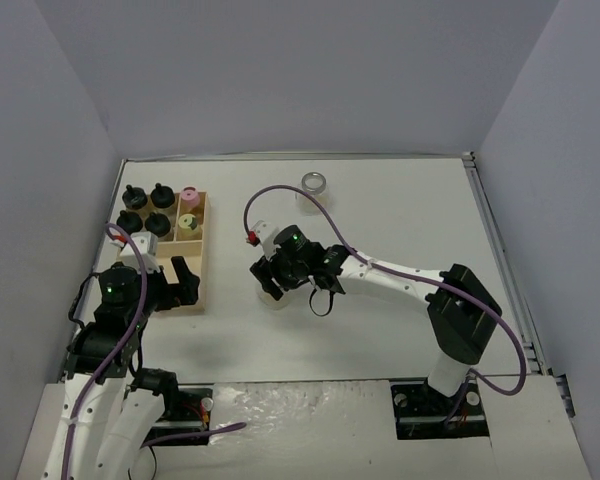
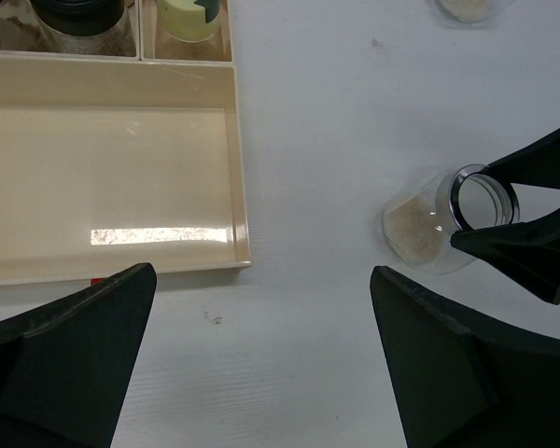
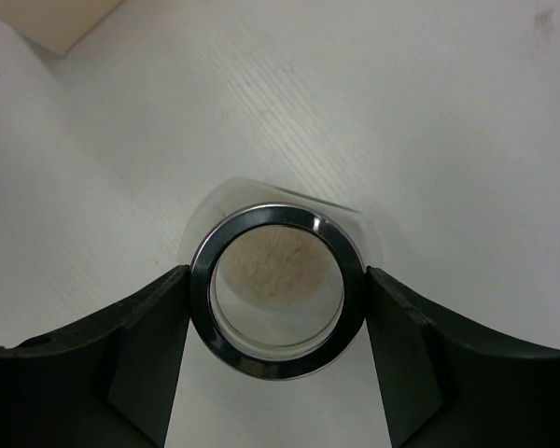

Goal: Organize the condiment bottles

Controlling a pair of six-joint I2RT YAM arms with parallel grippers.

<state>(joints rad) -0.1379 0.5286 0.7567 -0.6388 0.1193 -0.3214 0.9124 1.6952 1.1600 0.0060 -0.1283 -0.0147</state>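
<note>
My right gripper (image 3: 277, 359) is shut on a wide clear jar with a silvery ringed lid (image 3: 277, 289) and tan contents, one finger on each side of the lid. In the top view it (image 1: 277, 283) holds this jar (image 1: 273, 297) low at the table's middle. The left wrist view shows the jar (image 2: 427, 229) tilted. The second wide jar (image 1: 313, 186) stands at the back. Four black-capped jars (image 1: 145, 208), a pink-capped one (image 1: 190, 196) and a yellow-green-capped one (image 1: 188, 222) sit in the wooden tray (image 1: 195, 300). My left gripper (image 1: 181, 282) is open and empty at the tray's near right edge.
The tray's large near compartment (image 2: 112, 177) holds nothing. The tray's corner shows at the top left of the right wrist view (image 3: 56, 19). White walls enclose the table on three sides. The right arm's purple cable (image 1: 280, 192) loops over the middle.
</note>
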